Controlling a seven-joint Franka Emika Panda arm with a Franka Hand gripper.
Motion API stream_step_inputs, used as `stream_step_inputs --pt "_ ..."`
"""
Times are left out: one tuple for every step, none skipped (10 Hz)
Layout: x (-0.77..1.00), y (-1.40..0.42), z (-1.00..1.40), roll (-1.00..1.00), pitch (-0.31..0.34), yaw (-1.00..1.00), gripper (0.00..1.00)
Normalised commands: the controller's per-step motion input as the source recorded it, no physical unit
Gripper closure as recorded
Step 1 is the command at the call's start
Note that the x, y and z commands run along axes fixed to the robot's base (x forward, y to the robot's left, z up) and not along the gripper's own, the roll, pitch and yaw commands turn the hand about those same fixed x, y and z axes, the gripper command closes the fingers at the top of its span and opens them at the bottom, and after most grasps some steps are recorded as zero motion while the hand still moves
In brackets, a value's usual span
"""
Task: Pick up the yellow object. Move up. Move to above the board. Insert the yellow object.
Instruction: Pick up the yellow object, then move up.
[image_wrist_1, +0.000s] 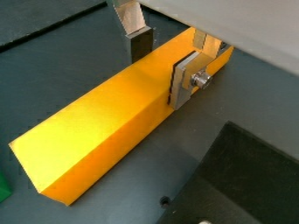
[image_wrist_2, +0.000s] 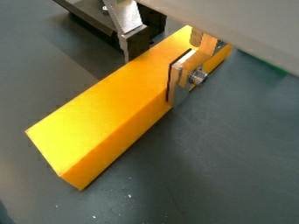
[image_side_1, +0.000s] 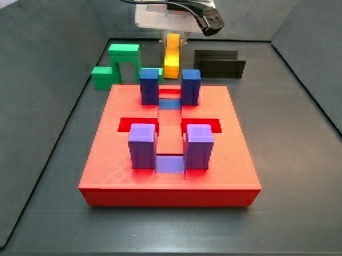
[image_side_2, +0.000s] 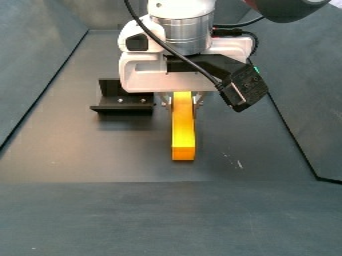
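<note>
Between the end effector's (image_wrist_1: 162, 59) closed fingers, the yellow object (image_wrist_1: 111, 124) is clamped.

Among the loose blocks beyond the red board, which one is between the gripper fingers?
The yellow object: the gripper straddles it near its middle. The green U-shaped block and the dark flat block lie apart, on either side of it.

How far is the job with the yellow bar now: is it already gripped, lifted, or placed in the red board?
Done: the gripper has reached the yellow object, its fingers on either side of its middle. In hand: the grasp; the bar seems to lie on the dark floor in a side view, so lifting is not evident. Left: moving up, going above the board, and inserting.
</note>
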Motion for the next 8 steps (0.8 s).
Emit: stream_step_inputs --pt "0.0 0.0 0.0 0.0 0.0 0.0 1.0" --pt "0.0 0.0 0.0 0.0 0.0 0.0 1.0" --pt "0.0 0.0 0.0 0.0 0.0 0.0 1.0" --pt "0.0 0.0 0.0 0.0 0.0 0.0 1.0" --pt "0.0 0.0 0.0 0.0 0.0 0.0 1.0" --pt "0.0 0.0 0.0 0.0 0.0 0.0 1.0" --pt "0.0 0.0 0.83 0.0 0.0 0.0 1.0" --pt "-0.01 -0.02 0.75 0.0 0.029 -0.01 1.0"
